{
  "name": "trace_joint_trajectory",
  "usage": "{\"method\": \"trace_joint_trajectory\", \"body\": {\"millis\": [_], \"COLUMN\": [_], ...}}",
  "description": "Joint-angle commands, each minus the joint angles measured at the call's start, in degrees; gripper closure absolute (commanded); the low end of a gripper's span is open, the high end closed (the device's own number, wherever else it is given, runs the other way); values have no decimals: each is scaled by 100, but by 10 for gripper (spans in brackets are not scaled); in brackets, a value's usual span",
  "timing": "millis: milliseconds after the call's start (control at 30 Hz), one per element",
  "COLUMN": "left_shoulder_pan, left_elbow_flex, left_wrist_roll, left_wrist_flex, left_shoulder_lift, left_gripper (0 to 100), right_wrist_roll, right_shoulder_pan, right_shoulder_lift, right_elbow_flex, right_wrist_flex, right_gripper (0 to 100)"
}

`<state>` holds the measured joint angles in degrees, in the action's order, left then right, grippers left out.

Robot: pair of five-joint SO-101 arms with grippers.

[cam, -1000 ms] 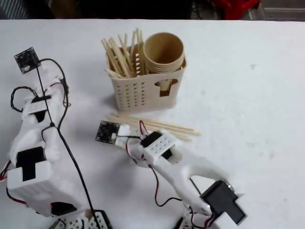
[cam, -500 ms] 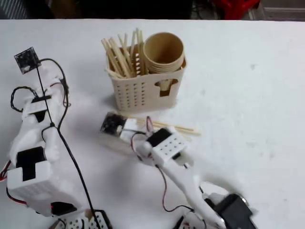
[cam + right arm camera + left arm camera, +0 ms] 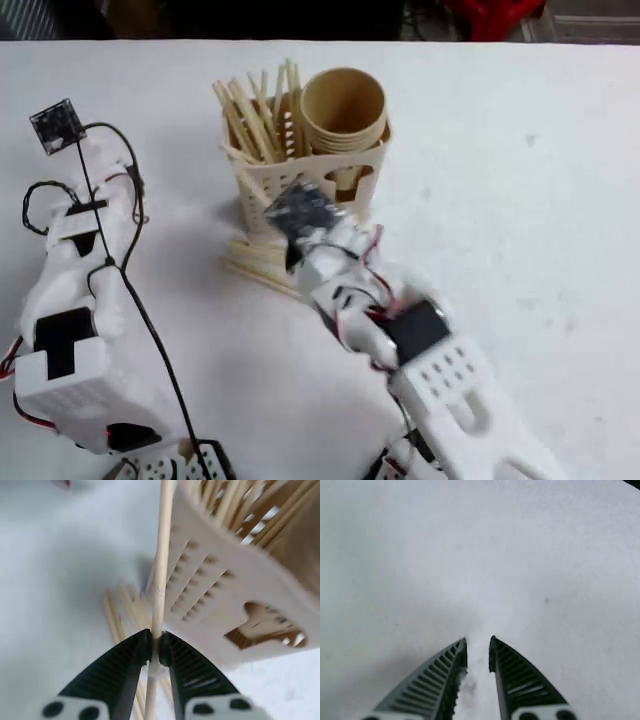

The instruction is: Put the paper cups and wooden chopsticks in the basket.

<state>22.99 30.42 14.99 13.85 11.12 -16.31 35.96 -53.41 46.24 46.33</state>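
White and faintly textured, the worktop [image 3: 540, 200] carries a cream plastic basket [image 3: 362, 185], which is set close to the far edge, about midway between the left and right edges. Its walls are seen to be pierced by rows of small slots, and a shaped handle opening is cut into the wall facing the near edge. A stack of tan paper cups [image 3: 343, 105], round and smooth-rimmed, is held upright in the half of the basket toward the right edge. A bundle of pale wooden chopsticks [image 3: 255, 115] is stood on end and fanned out in the half toward the left edge. More loose chopsticks [image 3: 252, 262] are laid flat on the worktop just beside the basket's near wall, roughly parallel to it. The grip is made plain by the right wrist view: the right gripper [image 3: 155, 640], with ribbed black fingers, is clenched on a held chopstick [image 3: 161, 555], a thin straight stick that is carried up past the slotted corner of the basket; whether it touches the wall cannot be told. The placing is given by the high view, where the right arm [image 3: 440, 375], white with black motor blocks and red and black wires, is stretched from the near edge to the basket's near wall. The left arm [image 3: 70, 300] is laid along the left edge, well apart from the basket. In the left wrist view the left gripper [image 3: 477, 642] is held over bare worktop, its fingers parted by a narrow gap with nothing between them.
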Motion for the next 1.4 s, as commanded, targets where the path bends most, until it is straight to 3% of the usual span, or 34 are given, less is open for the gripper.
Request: {"method": "trace_joint_trajectory", "body": {"millis": [0, 167, 433, 600, 833, 1000, 1200, 1367], "left_shoulder_pan": [-75, -75, -66, -66, -75, -75, -75, -66], "left_elbow_flex": [-229, -229, -220, -220, -229, -229, -229, -229], "left_wrist_roll": [-44, -44, -44, -44, -44, -44, -44, -44], "left_wrist_flex": [18, 18, 18, 18, 9, 9, 26, 18], "left_shoulder_lift": [-57, -48, -48, -48, -48, -48, -48, -48], "left_gripper": [909, 909, 909, 909, 909, 909, 909, 909], "right_wrist_roll": [229, 237, 255, 220, 264, 273, 246, 264], "right_shoulder_pan": [-40, -66, -66, -75, -145, -233, -198, -180], "right_shoulder_lift": [-716, -92, 2809, 4101, 4593, 4646, 4374, 3538], "right_elbow_flex": [-703, -2119, -4888, -5820, -5864, -5855, -5345, -4299], "right_wrist_flex": [-857, -1147, -1930, -1956, -1947, -1912, -1868, -382], "right_gripper": [981, 981, 978, 978, 967, 866, 931, 977]}}
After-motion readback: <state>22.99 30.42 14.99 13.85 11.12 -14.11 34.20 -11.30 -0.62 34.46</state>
